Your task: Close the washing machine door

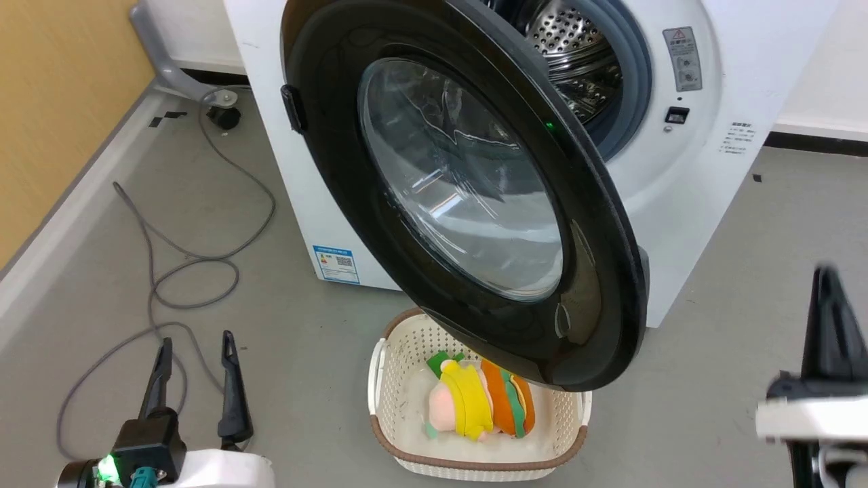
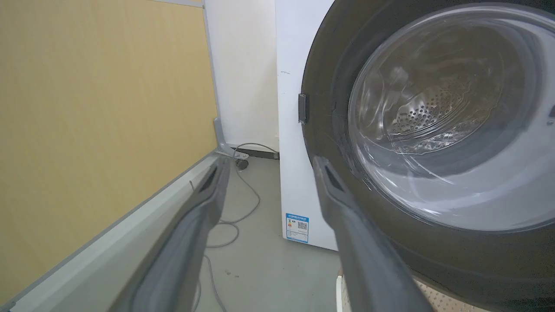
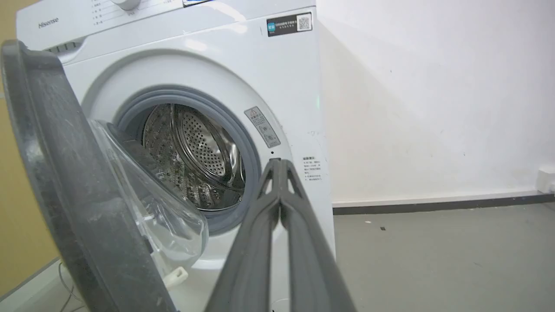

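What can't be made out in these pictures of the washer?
Head view: the washing machine door hides most of the drum and part of the basket.
Head view: the right gripper is blurred.
Right wrist view: the top edge cuts off the control panel of the washing machine.

Your head camera looks steeply down on the washing machine door [image 1: 468, 203] from in front. Your left wrist camera sits low and close, facing the door's outer face. Your right wrist camera sits low, facing its inner side and the drum [image 3: 195, 160]. All three share the door.
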You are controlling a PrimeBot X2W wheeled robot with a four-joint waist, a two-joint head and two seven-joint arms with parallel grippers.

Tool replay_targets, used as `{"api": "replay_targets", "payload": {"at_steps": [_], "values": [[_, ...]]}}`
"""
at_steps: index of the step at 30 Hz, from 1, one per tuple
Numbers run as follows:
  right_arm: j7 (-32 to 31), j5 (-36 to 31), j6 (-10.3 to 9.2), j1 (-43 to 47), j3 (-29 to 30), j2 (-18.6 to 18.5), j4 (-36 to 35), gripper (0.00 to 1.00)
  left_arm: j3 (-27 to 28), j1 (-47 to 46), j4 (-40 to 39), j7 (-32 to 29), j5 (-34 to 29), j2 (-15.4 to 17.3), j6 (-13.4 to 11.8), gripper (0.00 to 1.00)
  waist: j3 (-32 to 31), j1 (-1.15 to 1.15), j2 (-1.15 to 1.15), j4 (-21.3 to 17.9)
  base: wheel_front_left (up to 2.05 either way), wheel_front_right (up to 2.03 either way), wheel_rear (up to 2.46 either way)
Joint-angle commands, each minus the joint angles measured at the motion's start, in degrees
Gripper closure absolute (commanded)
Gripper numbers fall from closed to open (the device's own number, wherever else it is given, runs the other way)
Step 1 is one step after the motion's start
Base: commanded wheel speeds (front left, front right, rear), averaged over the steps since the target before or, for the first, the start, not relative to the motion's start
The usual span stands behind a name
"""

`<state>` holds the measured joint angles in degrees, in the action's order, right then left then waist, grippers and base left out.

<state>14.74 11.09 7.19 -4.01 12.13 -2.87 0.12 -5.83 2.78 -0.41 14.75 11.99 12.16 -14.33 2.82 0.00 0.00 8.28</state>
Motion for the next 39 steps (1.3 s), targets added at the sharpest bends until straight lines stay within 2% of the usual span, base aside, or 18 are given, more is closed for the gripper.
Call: {"api": "replay_targets", "payload": {"at_steps": [1, 6, 10, 14, 18, 21, 22, 29, 39], "values": [[0.3, -0.4, 0.30, -2.0, -0.9, 0.0, -1.9, 1.00, 0.6, 0.4, 0.1, 0.2, -1.0, -0.5, 0.7, 0.00, 0.1, 0.00, 0.00, 0.2, 0.00, 0.00, 0.00], [0.3, 1.0, 0.30, -6.2, -5.1, 0.0, -8.8, 1.00, 2.5, 0.0, 0.3, 0.2, -2.5, -2.7, 2.7, 0.00, 0.0, 0.00, 0.00, 0.3, 0.00, 0.00, 0.00], [0.3, 1.6, 0.30, -9.2, -10.9, -0.2, -15.4, 1.00, 3.6, -0.3, 0.6, 0.2, -3.6, -4.1, 4.1, 0.00, 0.2, 0.00, 0.00, 0.4, 0.00, 0.00, 0.00], [0.3, 2.6, 0.30, -11.3, -17.5, -2.2, -20.9, 1.00, 4.8, -0.7, 1.1, 0.2, -4.6, -5.1, 5.4, 0.00, 0.5, 0.00, 0.00, 0.3, 0.00, 0.00, 0.00], [0.3, 4.1, 0.30, -12.1, -23.9, -5.1, -23.1, 1.00, 5.7, -0.8, 1.4, 0.2, -5.5, -6.0, 6.2, 0.00, 0.8, 0.00, 0.00, 0.2, 0.00, 0.00, 0.00], [0.3, 3.4, 0.30, -12.3, -29.8, -8.5, -22.6, 1.00, 6.0, -0.8, 1.4, 0.2, -6.2, -6.6, 6.7, 0.00, 1.1, 0.00, 0.00, 0.2, 0.00, 0.00, 0.00], [0.3, 3.4, 0.30, -12.3, -29.8, -8.5, -22.6, 1.00, 6.0, -0.8, 1.4, 0.2, -6.2, -6.6, 6.7, 0.00, 1.1, 0.00, 0.00, 0.2, 0.00, 0.00, 0.00], [0.3, -0.5, 0.30, -10.9, -40.2, -13.8, -17.3, 1.00, 6.9, -1.2, 1.5, 0.2, -7.2, -7.8, 7.5, 0.00, 1.9, 0.00, 0.00, -0.1, 0.00, 0.00, 0.00], [0.3, -1.8, 0.30, -7.5, -39.6, -14.2, -8.0, 1.00, 7.2, -2.1, 1.4, 0.2, -7.7, -8.6, 8.0, 0.00, 3.9, 0.00, 0.00, -0.5, 0.00, 0.00, 0.00]]}}
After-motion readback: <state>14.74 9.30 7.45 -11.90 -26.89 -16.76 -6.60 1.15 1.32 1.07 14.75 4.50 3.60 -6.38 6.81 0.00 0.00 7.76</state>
